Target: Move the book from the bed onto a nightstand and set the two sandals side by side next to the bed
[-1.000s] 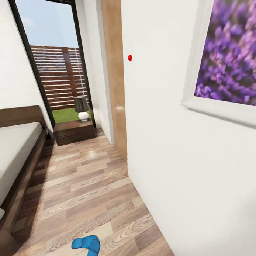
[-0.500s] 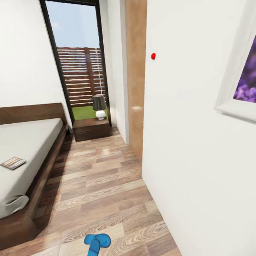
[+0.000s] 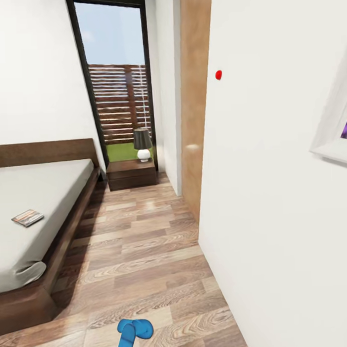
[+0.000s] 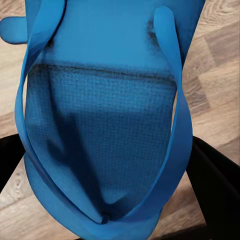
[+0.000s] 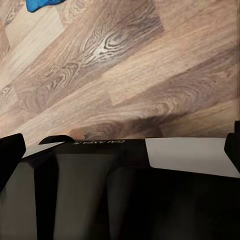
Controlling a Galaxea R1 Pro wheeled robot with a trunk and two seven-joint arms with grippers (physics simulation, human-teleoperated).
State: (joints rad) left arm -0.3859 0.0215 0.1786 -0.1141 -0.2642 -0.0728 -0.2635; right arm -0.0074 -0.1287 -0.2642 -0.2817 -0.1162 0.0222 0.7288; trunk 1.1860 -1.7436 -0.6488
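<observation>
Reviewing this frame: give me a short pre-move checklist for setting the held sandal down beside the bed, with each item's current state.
1. Sandal in the left gripper: ok, its sole sits between the dark fingers.
2. Grip firmness: cannot tell.
3. Bed in sight: ok, its wooden side runs along the floor.
4. Floor strip beside the bed free for the sandal: ok as far as the head view shows.
5. Second sandal: cannot tell; the only blue in view is the held sandal.
6. Book moved: not ok, it lies on the mattress; nightstand holds a lamp.
</observation>
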